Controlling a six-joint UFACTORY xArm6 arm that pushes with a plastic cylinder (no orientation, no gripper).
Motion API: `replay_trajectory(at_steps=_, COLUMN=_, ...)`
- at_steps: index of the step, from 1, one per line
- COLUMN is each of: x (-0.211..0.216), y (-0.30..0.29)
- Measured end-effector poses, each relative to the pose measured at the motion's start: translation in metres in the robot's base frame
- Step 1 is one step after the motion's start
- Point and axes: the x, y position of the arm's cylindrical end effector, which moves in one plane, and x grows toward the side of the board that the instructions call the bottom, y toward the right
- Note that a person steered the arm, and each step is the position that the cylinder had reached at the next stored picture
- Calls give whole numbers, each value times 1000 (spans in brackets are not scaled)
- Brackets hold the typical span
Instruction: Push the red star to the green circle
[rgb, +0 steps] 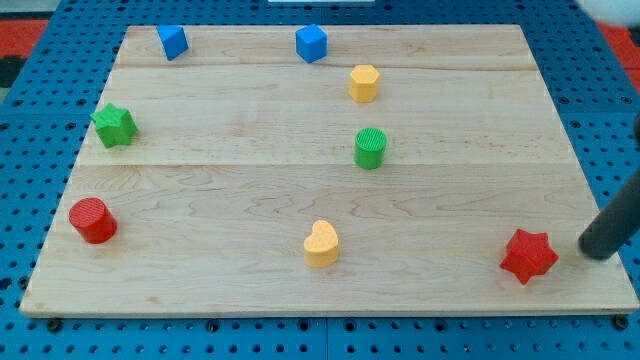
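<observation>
The red star (528, 256) lies near the bottom right corner of the wooden board (250, 190). The green circle (370, 148) stands upright right of the board's middle, well up and to the left of the star. My tip (598, 253) is at the view's right edge, just right of the red star with a small gap between them. The dark rod slants up and to the right out of view.
A yellow heart (321, 244) lies at the bottom centre. A yellow hexagon-like block (364, 83) sits above the green circle. Two blue blocks (172, 42) (311, 43) sit along the top edge. A green star (115, 125) and a red circle (92, 220) are at the left.
</observation>
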Motion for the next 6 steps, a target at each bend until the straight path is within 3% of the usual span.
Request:
replay_trajectory(at_steps=1, x=-28, y=-67)
replay_trajectory(at_steps=2, x=-6, y=-63)
replay_trajectory(at_steps=3, x=15, y=-110)
replay_trajectory(at_steps=6, x=-131, y=-112)
